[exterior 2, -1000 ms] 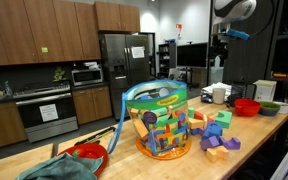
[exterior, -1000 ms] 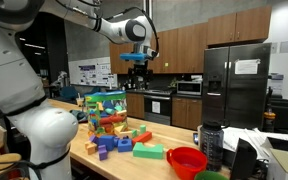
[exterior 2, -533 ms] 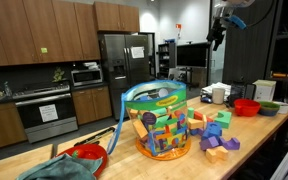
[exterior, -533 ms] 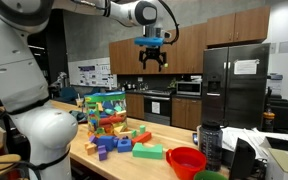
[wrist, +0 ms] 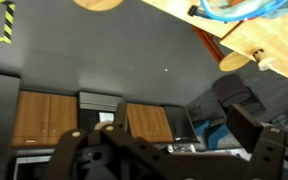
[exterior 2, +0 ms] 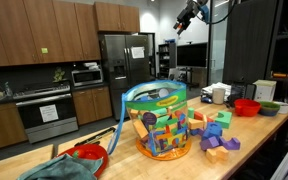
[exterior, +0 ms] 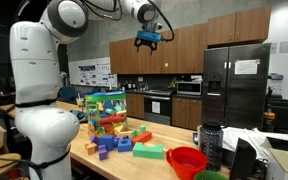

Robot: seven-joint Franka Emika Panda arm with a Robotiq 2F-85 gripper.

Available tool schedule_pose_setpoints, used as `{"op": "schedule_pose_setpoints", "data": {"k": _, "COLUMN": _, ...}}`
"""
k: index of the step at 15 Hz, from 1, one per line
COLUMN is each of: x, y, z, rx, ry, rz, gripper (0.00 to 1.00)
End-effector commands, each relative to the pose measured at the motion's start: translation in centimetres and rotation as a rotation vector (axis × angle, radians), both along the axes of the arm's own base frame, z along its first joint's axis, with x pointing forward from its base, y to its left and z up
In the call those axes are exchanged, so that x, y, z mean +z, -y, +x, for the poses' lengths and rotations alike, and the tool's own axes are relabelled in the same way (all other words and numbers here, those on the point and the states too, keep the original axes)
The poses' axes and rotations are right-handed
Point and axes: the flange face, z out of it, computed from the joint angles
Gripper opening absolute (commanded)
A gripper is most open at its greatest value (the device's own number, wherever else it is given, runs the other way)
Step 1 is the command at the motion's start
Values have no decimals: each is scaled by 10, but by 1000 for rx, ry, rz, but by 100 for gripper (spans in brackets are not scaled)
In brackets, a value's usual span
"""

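Jaws stand spread wide with nothing between them: the gripper [exterior: 148, 40] hangs empty in the air, high above the block basket [exterior: 104, 110] and a little off to its fridge side. In an exterior view the arm [exterior: 104, 8] rises from its white base to the left of the basket, bends at the shoulder near the top of the frame and runs level toward the gripper, whose fingers point downward. In an exterior view from the opposite side the gripper [exterior 2: 187, 14] sits at the very top edge, tilted, well above the basket [exterior 2: 162, 120]. In the wrist view the two fingers of the gripper [wrist: 169, 152] show dark and blurred along the bottom, set far apart, with floor and wooden cabinet fronts behind them.

The basket stands upright on the wooden counter [exterior: 84, 156], filled with coloured blocks. Loose blocks [exterior: 119, 143] lie on the counter just beside the basket, and a red bowl [exterior: 187, 160] sits farther along from the basket, near the counter's front edge. Between gripper and basket there is only open air. Upper cabinets [exterior: 184, 50] and the fridge [exterior: 234, 85] stand well behind the basket, across the kitchen.
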Motion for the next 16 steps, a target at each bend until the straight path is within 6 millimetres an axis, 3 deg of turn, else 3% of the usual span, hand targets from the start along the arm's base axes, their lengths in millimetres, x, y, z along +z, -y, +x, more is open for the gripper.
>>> {"op": "schedule_pose_setpoints", "data": {"k": 1, "x": 19, "y": -60, "z": 53, "rx": 162, "ry": 110, "rz": 94, "gripper": 100}}
{"op": "schedule_pose_setpoints", "data": {"k": 5, "x": 14, "y": -108, "z": 81, "rx": 194, "ry": 171, "rz": 168, "gripper": 100}}
{"op": "schedule_pose_setpoints", "data": {"k": 6, "x": 8, "y": -104, "z": 71, "rx": 179, "ry": 127, "rz": 151, "gripper": 100}}
{"op": "schedule_pose_setpoints", "data": {"k": 8, "x": 4, "y": -113, "z": 81, "rx": 185, "ry": 140, "rz": 162, "gripper": 100}}
{"op": "schedule_pose_setpoints", "data": {"k": 14, "x": 9, "y": -111, "z": 82, "rx": 180, "ry": 154, "rz": 159, "gripper": 100}}
{"op": "schedule_pose_setpoints", "data": {"k": 16, "x": 7, "y": -112, "z": 71, "rx": 225, "ry": 43, "rz": 189, "gripper": 100}}
